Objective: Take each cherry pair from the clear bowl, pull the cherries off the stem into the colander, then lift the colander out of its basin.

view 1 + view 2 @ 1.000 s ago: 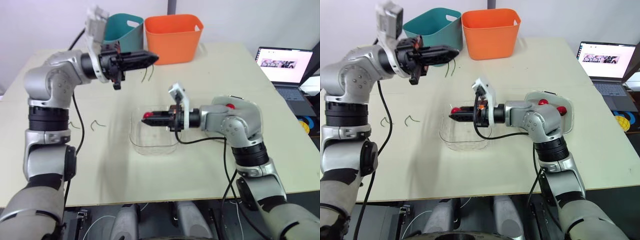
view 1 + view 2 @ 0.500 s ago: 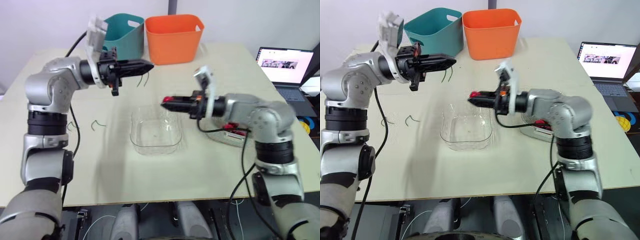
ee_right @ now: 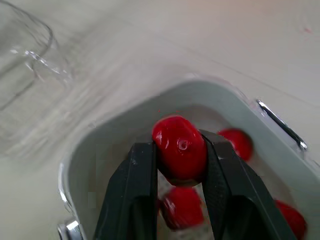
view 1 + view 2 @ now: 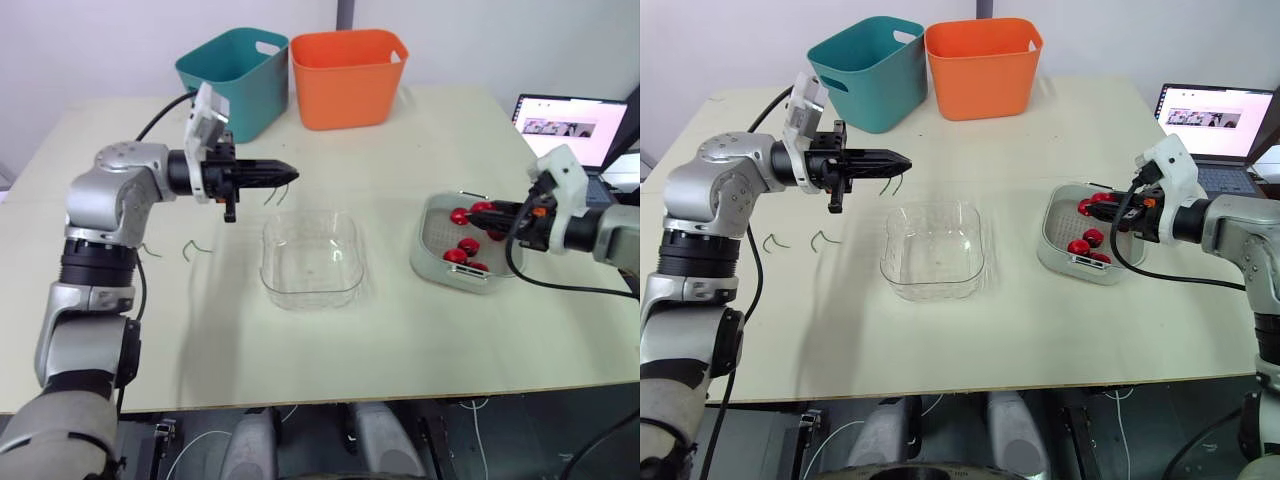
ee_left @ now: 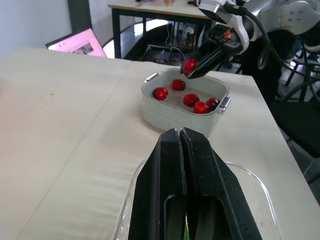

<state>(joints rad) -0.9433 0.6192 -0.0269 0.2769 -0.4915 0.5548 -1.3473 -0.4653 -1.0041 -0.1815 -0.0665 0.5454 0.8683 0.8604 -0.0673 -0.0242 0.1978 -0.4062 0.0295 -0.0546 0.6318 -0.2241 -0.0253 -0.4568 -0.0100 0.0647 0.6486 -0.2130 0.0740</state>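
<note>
The left arm reaches in from 9 o'clock, elbow bent and forearm level. Its gripper (image 4: 281, 174) points toward 3 o'clock with both fingers pressed flat together. The right arm comes in from 3 o'clock, forearm low and wrist straight. Its gripper (image 4: 497, 211) aims toward 9 o'clock, fingers clamped on a cherry (image 3: 179, 149).

Table (image 4: 400, 350): bowl (image 4: 268, 262), basin (image 4: 426, 262), teal tub (image 4: 235, 80), orange tub (image 4: 348, 85), stems (image 4: 197, 243)

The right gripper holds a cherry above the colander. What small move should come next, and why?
Probably open the right gripper so the cherry drops: it is clamped between the fingers over the colander, where other cherries already lie.
</note>
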